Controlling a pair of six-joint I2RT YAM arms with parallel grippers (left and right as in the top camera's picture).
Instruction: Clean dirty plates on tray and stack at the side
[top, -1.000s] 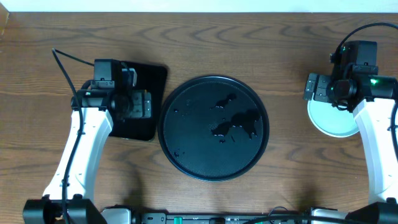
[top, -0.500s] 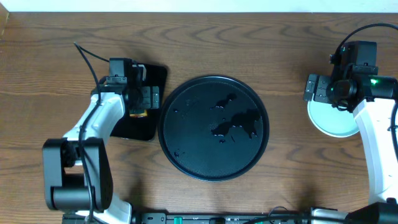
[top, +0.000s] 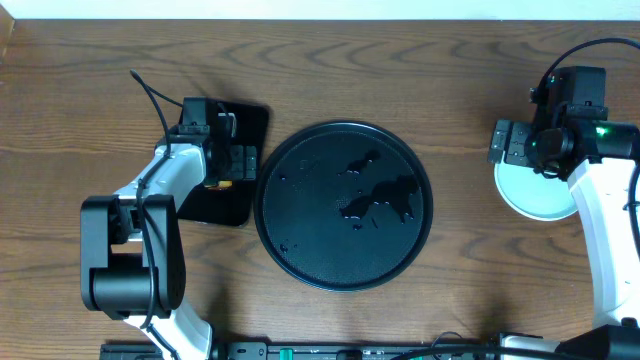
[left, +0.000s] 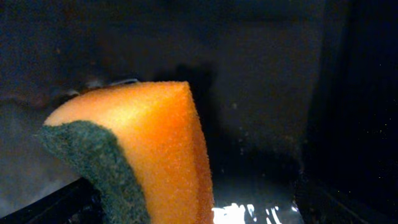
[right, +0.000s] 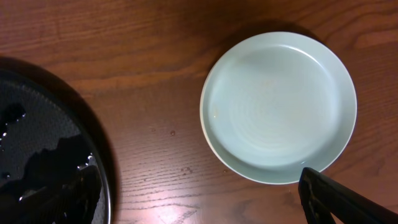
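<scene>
The round black tray (top: 345, 205) sits mid-table, wet, with no plates on it; its edge also shows in the right wrist view (right: 50, 149). The plates (top: 540, 195) are stacked on the bare table at the right, a pale mint one (right: 278, 106) on top. My right gripper (top: 515, 142) hangs just left of the stack, open and empty (right: 193, 202). My left gripper (top: 235, 160) is over the rectangular black tray (top: 240, 120). Its fingers (left: 193, 208) are spread, and the orange-and-green sponge (left: 143, 149) stands between them against the left finger.
A bit of the sponge's orange (top: 222, 183) shows under the left gripper in the overhead view. The left arm's elbow is folded back at the front left (top: 125, 260). Bare wood lies between the round tray and the plate stack (right: 155, 124).
The left arm has folded back, and its gripper has shifted slightly right over the rectangular tray, uncovering some orange sponge. The right arm and the plates have not moved.
</scene>
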